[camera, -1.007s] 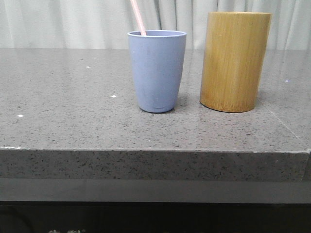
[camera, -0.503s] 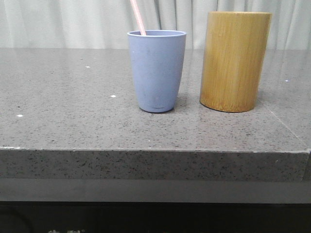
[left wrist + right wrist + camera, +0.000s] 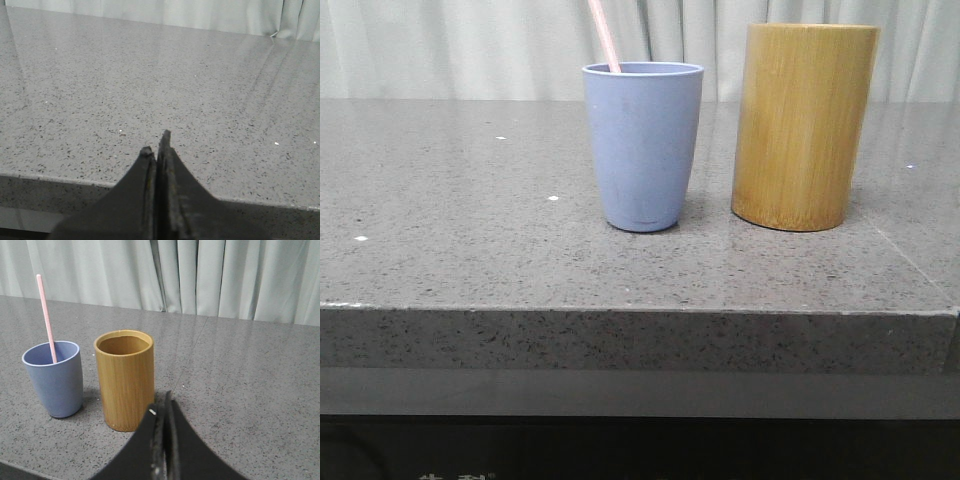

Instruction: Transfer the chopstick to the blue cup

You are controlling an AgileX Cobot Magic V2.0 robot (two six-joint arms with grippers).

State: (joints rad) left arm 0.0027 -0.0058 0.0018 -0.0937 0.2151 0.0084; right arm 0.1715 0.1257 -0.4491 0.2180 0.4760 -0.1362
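The blue cup stands upright near the middle of the grey stone table, and it appears again in the right wrist view. A pale pink chopstick leans inside it, its upper end rising above the rim. My right gripper is shut with nothing in it, pulled back to the near right of both cups. My left gripper is shut and empty too, hovering over bare table near the front edge.
A taller yellow-brown bamboo cylinder stands just right of the blue cup, empty inside. The table's front edge runs across the front view. Pale curtains hang behind the table.
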